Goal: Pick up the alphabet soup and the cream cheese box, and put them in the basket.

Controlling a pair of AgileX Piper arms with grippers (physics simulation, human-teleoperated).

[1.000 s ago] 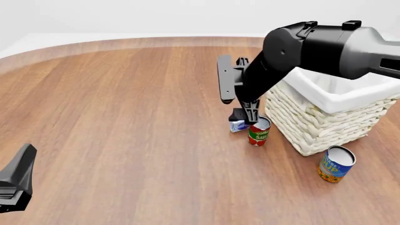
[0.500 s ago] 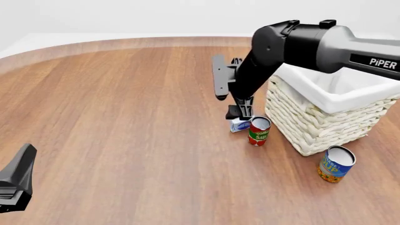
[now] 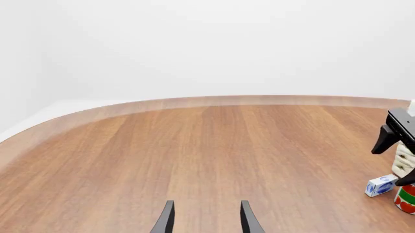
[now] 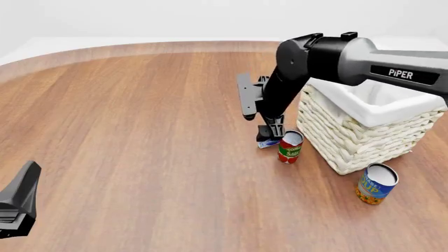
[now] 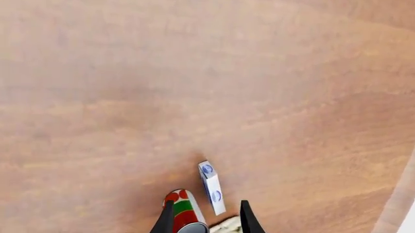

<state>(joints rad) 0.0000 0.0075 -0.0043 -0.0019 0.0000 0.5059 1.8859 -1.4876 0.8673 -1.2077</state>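
At the lower left of the front view the left gripper (image 4: 18, 207) shows only its dark body, but in its wrist view its fingers (image 3: 166, 219) are spread with nothing between them; at the lower right the alphabet soup (image 4: 376, 183) stands on the bench (image 4: 140, 131), close to the near corner of the basket (image 4: 357, 136). Near the middle, the right gripper (image 4: 269, 136) points down just above the cream cheese box (image 4: 267, 142), which stands on its edge beside the red-and-green can (image 4: 290, 147). In the right wrist view the fingers (image 5: 167, 218) are spread and hold nothing, with the box and the can seen between them.
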